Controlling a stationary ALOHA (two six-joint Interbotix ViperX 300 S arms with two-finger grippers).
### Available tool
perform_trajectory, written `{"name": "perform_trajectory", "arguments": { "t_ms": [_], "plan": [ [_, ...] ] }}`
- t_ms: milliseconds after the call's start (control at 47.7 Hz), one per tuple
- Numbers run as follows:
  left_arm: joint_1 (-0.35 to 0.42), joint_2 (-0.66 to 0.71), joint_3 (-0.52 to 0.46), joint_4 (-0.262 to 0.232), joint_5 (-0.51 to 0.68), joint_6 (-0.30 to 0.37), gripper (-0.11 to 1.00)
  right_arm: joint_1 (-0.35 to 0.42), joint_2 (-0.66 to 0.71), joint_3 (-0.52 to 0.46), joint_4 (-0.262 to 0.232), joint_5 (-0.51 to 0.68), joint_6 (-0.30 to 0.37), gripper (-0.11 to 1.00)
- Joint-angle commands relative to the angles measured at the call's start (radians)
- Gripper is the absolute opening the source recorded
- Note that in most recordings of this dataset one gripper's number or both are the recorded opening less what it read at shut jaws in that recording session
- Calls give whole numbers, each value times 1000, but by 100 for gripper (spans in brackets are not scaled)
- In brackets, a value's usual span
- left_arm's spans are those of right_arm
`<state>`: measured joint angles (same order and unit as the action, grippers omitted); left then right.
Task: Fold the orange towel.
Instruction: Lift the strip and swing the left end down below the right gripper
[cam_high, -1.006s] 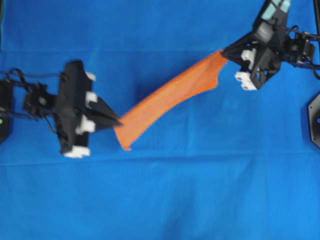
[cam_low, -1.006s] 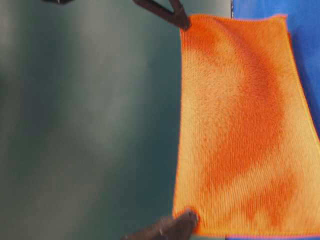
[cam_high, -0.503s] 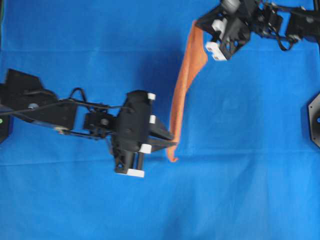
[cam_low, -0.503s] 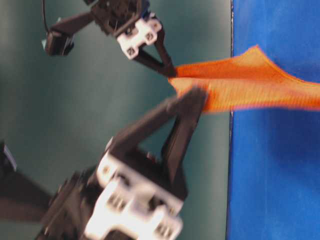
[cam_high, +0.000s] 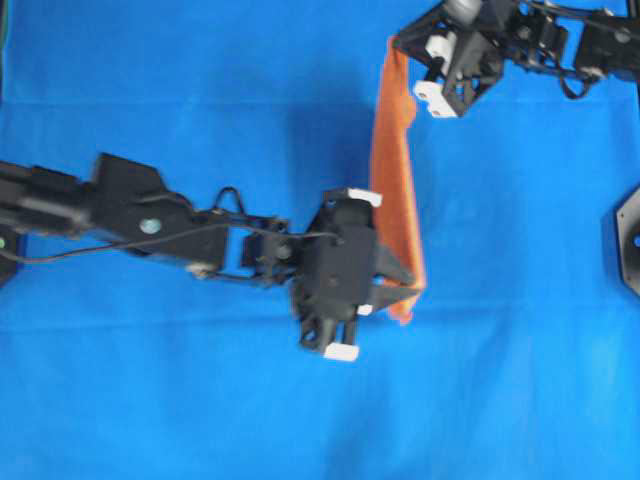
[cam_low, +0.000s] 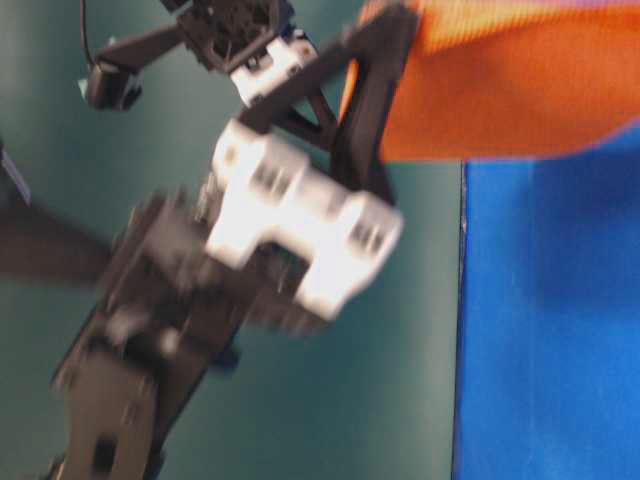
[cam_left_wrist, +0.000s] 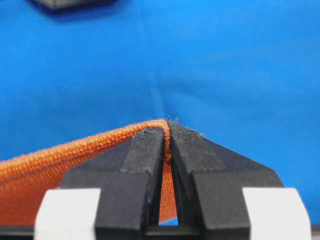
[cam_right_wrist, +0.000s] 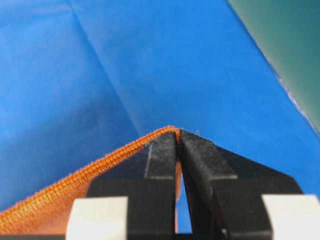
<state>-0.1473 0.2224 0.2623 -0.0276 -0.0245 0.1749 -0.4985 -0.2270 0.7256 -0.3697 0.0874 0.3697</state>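
Hanging between the two hands, the square orange microfibre towel (cam_high: 392, 180) with its stitched brighter hem is held off the blue cloth-covered surface (cam_high: 180, 420), seen nearly edge-on from overhead as a narrow band. Its far corner sits in the right hand (cam_high: 399, 45) at the top of the overhead view, and its near corner sits in the left hand (cam_high: 408, 283) close to the middle of that view, so the towel runs from one hand's tips straight to the other's.

At the left wrist view, the left hand (cam_left_wrist: 169, 131) has its black fingers (cam_left_wrist: 145, 155) pressed together on a hemmed corner of the towel (cam_left_wrist: 60, 165), which trails away to the left of the fingers, above the blue covering (cam_left_wrist: 225, 65).

At the right wrist view, the right hand (cam_right_wrist: 178, 139) is likewise pinched narrow on a towel corner (cam_right_wrist: 65, 200), the fabric falling off to the lower left of its fingers (cam_right_wrist: 161, 160).

From table level, the picture is blurred; the towel (cam_low: 510, 90) seems to spread as a broad orange sheet across the upper right, with the left hand's black fingers meeting its left edge.
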Motion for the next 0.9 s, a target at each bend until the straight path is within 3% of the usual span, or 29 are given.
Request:
{"name": "perform_trajectory", "arguments": {
  "t_ms": [0,147,314,670,880],
  "plan": [
    [-37,25,-87,2,-12,34,1,-61,-63,21,-3,0,2,4],
    [-37,95,-172,2,-11,52,1,-64,-94,52,-3,26,2,4],
    [-37,106,-167,2,9,40,1,-64,-60,44,-5,37,0,4],
    [-34,2,117,-3,-20,-60,1,-20,175,-83,-11,-58,-3,4],
    [-34,-18,225,-3,-78,-140,1,15,256,-144,-25,-63,-3,4]
  ]
}}
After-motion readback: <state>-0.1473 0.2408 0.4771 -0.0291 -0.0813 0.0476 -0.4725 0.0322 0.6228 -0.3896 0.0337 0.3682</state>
